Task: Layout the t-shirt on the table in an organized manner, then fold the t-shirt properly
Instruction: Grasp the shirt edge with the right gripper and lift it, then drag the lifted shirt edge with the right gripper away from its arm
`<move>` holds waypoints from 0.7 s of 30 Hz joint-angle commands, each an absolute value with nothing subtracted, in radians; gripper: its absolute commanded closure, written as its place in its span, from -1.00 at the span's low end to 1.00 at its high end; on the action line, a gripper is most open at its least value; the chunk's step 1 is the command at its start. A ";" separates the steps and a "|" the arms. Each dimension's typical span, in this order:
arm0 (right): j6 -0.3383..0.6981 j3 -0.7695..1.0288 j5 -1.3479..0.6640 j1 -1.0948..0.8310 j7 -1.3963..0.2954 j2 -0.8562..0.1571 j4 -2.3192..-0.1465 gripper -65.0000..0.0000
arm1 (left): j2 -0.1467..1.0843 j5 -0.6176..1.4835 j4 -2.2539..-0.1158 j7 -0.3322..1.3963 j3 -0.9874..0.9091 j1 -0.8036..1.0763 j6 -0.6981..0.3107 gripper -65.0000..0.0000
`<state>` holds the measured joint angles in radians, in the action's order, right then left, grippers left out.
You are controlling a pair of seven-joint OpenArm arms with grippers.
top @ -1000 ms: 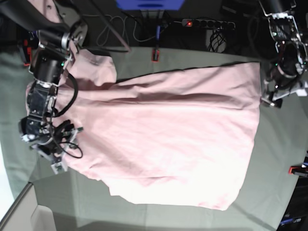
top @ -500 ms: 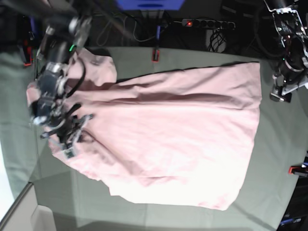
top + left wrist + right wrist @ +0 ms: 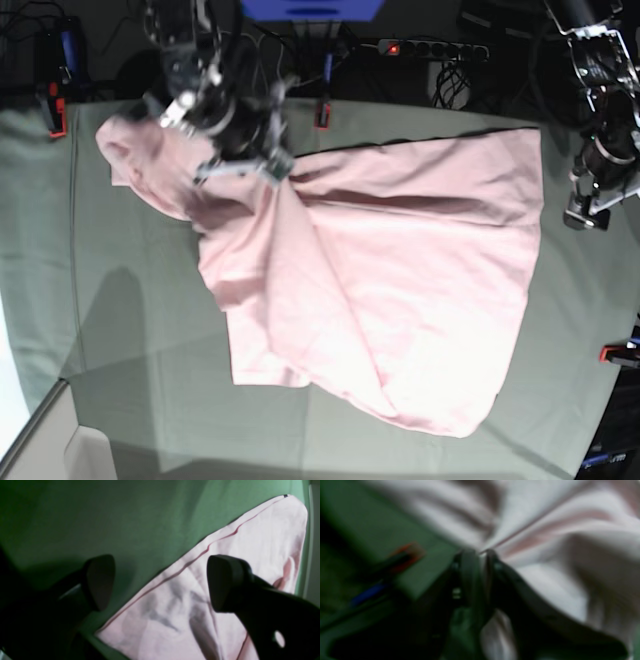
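**Collar end pinched, hem end free**

While the right gripper clamps a fold of the t-shirt near the desk's 11 o'clock, the left gripper hangs wide apart and empty beside the hem corner at 3 o'clock. The shirt's long axis runs roughly 9 to 3; the left arm is nearer the hem.
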<state>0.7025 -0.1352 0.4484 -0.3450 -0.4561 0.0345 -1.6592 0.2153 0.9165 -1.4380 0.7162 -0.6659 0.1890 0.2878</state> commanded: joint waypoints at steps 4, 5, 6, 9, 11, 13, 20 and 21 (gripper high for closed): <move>0.698 -0.162 0.441 -0.328 -0.489 0.016 -1.762 0.00 | 0.231 0.924 -1.455 0.710 -0.673 0.182 0.282 -0.71; 0.698 -0.160 0.440 -0.326 -0.504 0.016 -1.810 -0.08 | 0.231 0.924 -1.455 0.710 -0.673 0.182 0.282 -0.71; 0.698 -0.150 0.440 -0.326 -0.513 0.016 -1.857 -0.14 | 0.231 0.924 -1.455 0.710 -0.673 0.182 0.282 -0.71; 0.698 -0.116 0.438 -0.297 -0.518 0.022 -1.979 -0.16 | 0.231 0.924 -1.455 0.710 -0.673 0.182 0.282 -0.71; 0.698 -0.094 0.438 -0.249 -0.522 0.027 -1.988 -0.16 | 0.231 0.924 -1.455 0.710 -0.673 0.183 0.282 -0.71; 0.698 -0.056 0.438 -0.163 -0.532 0.048 -1.946 -0.17 | 0.231 0.924 -1.458 0.710 -0.673 0.188 0.282 -0.71; 0.698 0.008 0.438 0.185 -0.622 0.077 -1.531 -0.17 | 0.228 0.924 -1.504 0.710 -0.674 0.208 0.283 -0.71; 0.698 0.022 0.438 0.222 -0.622 0.077 -1.472 -0.17 | 0.228 0.924 -1.515 0.710 -0.674 0.214 0.283 -0.71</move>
